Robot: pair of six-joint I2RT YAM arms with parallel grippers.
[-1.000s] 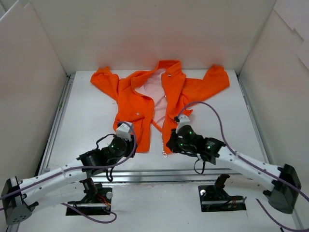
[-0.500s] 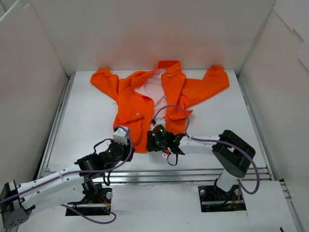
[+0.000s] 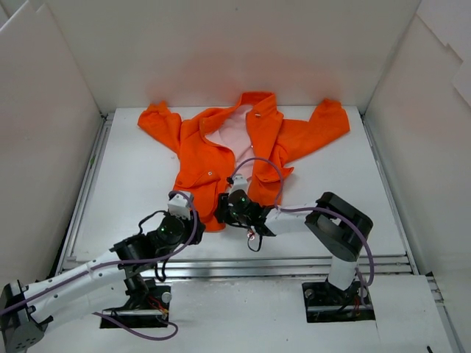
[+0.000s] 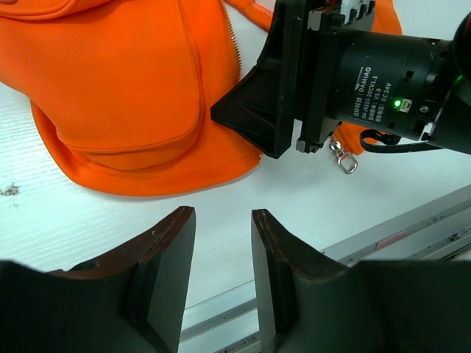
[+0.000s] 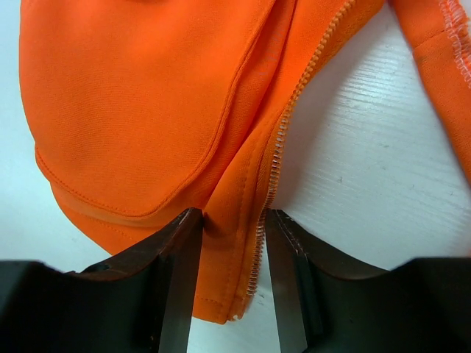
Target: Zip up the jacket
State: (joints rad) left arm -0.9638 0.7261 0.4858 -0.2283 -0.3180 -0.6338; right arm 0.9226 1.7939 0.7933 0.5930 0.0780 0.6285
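The orange jacket [image 3: 213, 158] lies open on the white table, pink lining showing, zipper undone. My right gripper [image 3: 218, 213] has reached across to the bottom corner of the jacket's left front panel. In the right wrist view its jaws [image 5: 234, 220] are open and straddle that panel's zipper edge [image 5: 274, 158]; the left finger touches the fabric. My left gripper [image 3: 185, 209] is open and empty just below the same panel's hem [image 4: 125, 176], its jaws [image 4: 223, 220] over bare table. A silver zipper pull [image 4: 344, 158] lies below the right wrist.
White walls enclose the table on three sides. A metal rail [image 3: 243, 261] runs along the near edge. The right arm's black wrist motor [image 4: 368, 73] sits close in front of my left gripper. Purple cables loop over both arms.
The right arm has swung left from the right panel's bottom to the left panel's zipper edge. The left gripper has drawn back slightly toward the near left.
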